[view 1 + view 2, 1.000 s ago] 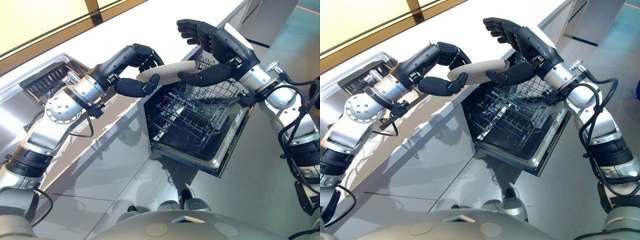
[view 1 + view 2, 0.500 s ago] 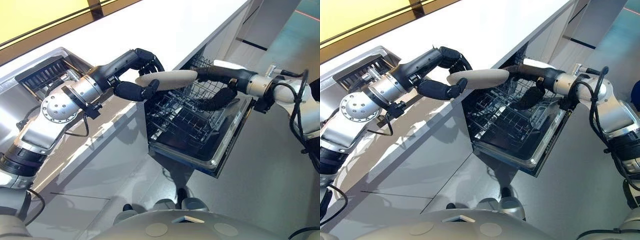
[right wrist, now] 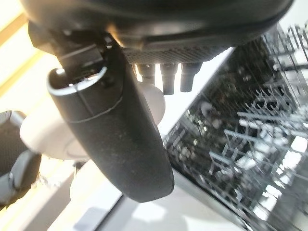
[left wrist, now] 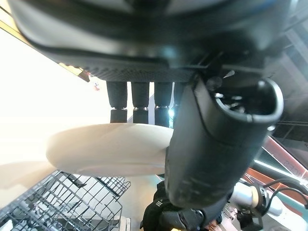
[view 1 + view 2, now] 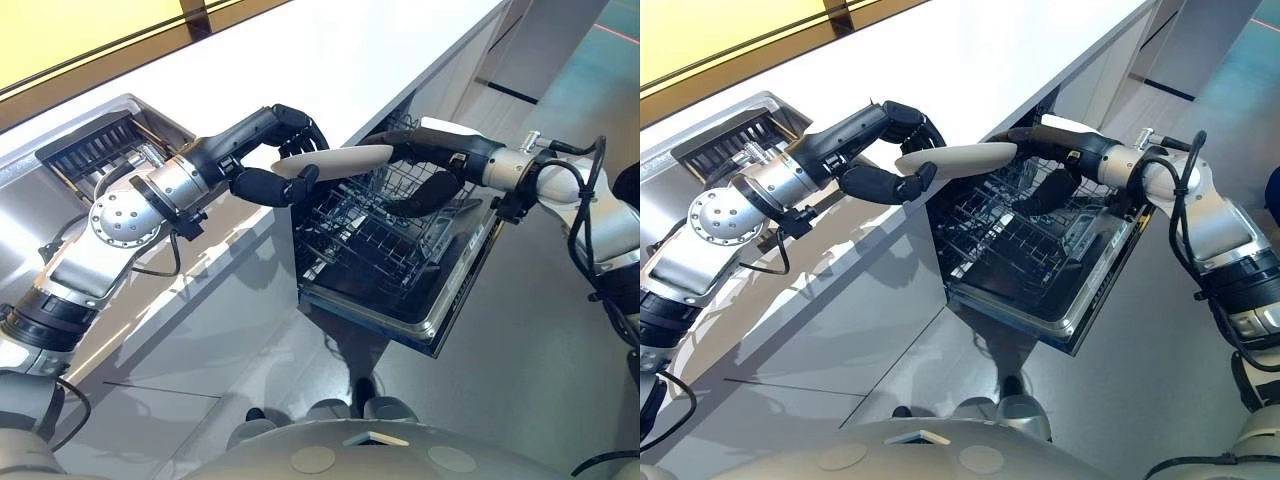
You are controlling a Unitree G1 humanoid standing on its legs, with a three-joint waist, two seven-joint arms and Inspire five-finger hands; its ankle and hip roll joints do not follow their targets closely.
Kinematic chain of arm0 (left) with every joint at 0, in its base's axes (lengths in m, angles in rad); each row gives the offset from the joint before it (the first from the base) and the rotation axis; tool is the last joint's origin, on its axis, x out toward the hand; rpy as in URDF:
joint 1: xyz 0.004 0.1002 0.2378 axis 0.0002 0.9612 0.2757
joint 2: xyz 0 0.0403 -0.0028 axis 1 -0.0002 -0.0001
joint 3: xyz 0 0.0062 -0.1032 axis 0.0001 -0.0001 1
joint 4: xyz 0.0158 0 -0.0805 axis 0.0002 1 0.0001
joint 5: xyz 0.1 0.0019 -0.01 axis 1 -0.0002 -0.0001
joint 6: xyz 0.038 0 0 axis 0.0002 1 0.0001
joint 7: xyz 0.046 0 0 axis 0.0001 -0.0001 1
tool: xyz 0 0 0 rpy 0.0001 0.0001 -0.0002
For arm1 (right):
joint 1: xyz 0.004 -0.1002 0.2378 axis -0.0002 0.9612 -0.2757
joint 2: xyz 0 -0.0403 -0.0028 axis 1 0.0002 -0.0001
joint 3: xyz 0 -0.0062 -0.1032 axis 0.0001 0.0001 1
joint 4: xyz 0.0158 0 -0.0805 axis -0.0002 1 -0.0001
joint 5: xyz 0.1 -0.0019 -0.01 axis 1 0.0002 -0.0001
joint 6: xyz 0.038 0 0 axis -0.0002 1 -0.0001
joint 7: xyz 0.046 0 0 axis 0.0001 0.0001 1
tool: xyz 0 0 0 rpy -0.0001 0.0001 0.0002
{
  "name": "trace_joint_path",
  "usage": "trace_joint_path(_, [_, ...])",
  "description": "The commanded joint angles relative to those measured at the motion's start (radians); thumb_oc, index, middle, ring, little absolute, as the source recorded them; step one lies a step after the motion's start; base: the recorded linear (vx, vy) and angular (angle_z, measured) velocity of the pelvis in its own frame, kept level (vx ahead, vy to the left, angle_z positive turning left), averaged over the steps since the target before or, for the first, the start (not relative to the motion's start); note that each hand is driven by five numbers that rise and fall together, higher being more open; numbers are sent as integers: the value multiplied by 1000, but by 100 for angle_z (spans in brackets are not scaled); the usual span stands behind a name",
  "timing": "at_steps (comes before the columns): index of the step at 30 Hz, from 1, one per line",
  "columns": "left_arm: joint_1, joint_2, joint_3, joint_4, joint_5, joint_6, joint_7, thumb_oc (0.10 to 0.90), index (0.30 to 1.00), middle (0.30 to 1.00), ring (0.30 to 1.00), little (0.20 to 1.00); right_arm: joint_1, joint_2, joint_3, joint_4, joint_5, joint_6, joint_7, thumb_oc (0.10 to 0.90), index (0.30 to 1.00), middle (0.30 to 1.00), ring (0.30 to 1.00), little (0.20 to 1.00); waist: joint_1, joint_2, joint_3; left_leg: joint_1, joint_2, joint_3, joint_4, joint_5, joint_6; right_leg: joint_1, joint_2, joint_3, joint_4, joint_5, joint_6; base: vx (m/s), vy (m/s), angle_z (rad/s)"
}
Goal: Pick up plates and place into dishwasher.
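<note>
A beige plate (image 5: 335, 160) hangs level above the far-left corner of the open dishwasher's wire rack (image 5: 370, 235). My left hand (image 5: 270, 122) is shut on the plate's left end, with fingers on top and its thumb (image 5: 275, 187) below. My right hand (image 5: 445, 160) reaches in from the right. Its straight fingers lie over the plate's right rim, and its thumb (image 5: 425, 190) hangs below, apart from the plate. The plate (image 4: 106, 149) shows past the left hand's fingers in the left wrist view. It also shows between fingers and thumb in the right wrist view, plate (image 3: 48, 130).
The dishwasher door (image 5: 455, 300) is folded down towards the floor, with the dark rack pulled out over it. A long white counter (image 5: 330, 50) runs behind. A steel sink with a dark slatted rack (image 5: 95, 150) lies at the far left.
My right hand has swung down from raised and spread beside the plate to level, with its fingers over the plate's right end. The left hand still holds the plate, a little lower.
</note>
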Motion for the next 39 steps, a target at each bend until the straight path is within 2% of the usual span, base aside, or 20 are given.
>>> trace_joint_path(1, [-141, -33, 9, 34, -36, -62, 49, 100, 300, 300, 300, 200, -168, 36, -76, -66, 30, -117, -153, 800, 900, 900, 900, 900, 16, 30, -68, -52, -112, -29, 2, -51, 110, 1, 96, -87, 56, -83, 3, 0, 0, 0])
trace_joint_path(7, [-108, -47, 43, 19, -10, -53, 43, 100, 300, 300, 300, 200, -134, 10, -110, -126, 8, -68, -102, 800, 900, 900, 900, 900, 19, 29, -63, -59, -111, -37, 2, -49, 109, -3, 92, -93, 68, -89, 4, 0, 0, 0])
trace_joint_path(13, [-113, -40, 45, 33, -13, -57, 49, 100, 300, 300, 300, 200, -150, -6, -95, -118, 12, -77, -102, 800, 900, 900, 900, 900, 24, 26, -63, -62, -110, -44, 2, -45, 108, -2, 93, -96, 77, -97, 1, 0, 0, 0])
trace_joint_path(23, [-99, -49, 71, 52, -1, -67, 55, 100, 300, 300, 300, 200, -134, 1, -76, -159, 98, -40, 76, 800, 900, 900, 900, 900, 26, 19, -64, -64, -108, -49, 2, -43, 106, -3, 93, -94, 82, -102, 0, 0, 0, 0])
trace_joint_path(29, [-114, -51, 58, 68, -9, -69, 68, 100, 300, 300, 300, 200, -143, 22, -32, -144, 116, -37, 126, 800, 900, 900, 900, 900, 29, 16, -68, -63, -107, -51, 2, -39, 104, -1, 92, -93, 78, -98, 0, 0, 0, 0])
trace_joint_path(31, [-116, -54, 55, 69, -8, -68, 69, 100, 300, 300, 300, 200, -144, 28, -29, -143, 122, -39, 126, 726, 836, 836, 836, 826, 29, 16, -67, -63, -106, -51, 2, -38, 104, 0, 92, -93, 77, -97, 0, 0, 0, 0])
trace_joint_path(32, [-117, -56, 54, 70, -10, -67, 66, 100, 300, 300, 300, 200, -144, 35, -27, -142, 155, -45, 127, 569, 702, 702, 702, 669, 30, 15, -66, -63, -106, -53, 2, -39, 104, 0, 92, -91, 76, -97, 0, 0, 0, 0])
trace_joint_path(33, [-118, -58, 52, 70, -10, -65, 66, 100, 300, 300, 300, 200, -146, 41, -25, -145, 171, -49, 119, 350, 514, 514, 514, 450, 31, 15, -65, -62, -106, -53, 2, -39, 104, 1, 92, -92, 76, -97, 0, 0, 0, 0])
trace_joint_path(34, [-120, -64, 46, 71, -10, -61, 65, 100, 300, 300, 300, 200, -147, 61, -27, -148, 194, -50, 114, 259, 436, 436, 436, 359, 32, 15, -66, -61, -107, -53, 2, -39, 104, 1, 91, -91, 73, -94, 0, 0, 0, 0])
trace_joint_path(35, [-124, -66, 41, 74, -14, -60, 60, 100, 300, 300, 300, 200, -150, 71, -28, -148, 210, -56, 105, 100, 300, 300, 300, 200, 33, 15, -65, -61, -107, -53, 2, -40, 104, 2, 91, -92, 72, -93, 0, 0, 0, 0])
trace_joint_path(39, [-129, -91, 28, 91, -17, -68, 41, 100, 300, 300, 300, 200, -161, 101, -34, -147, 209, -72, 100, 100, 300, 300, 300, 200, 35, 15, -66, -60, -107, -55, 2, -41, 105, 2, 90, -92, 69, -91, 1, 0, 0, 0])
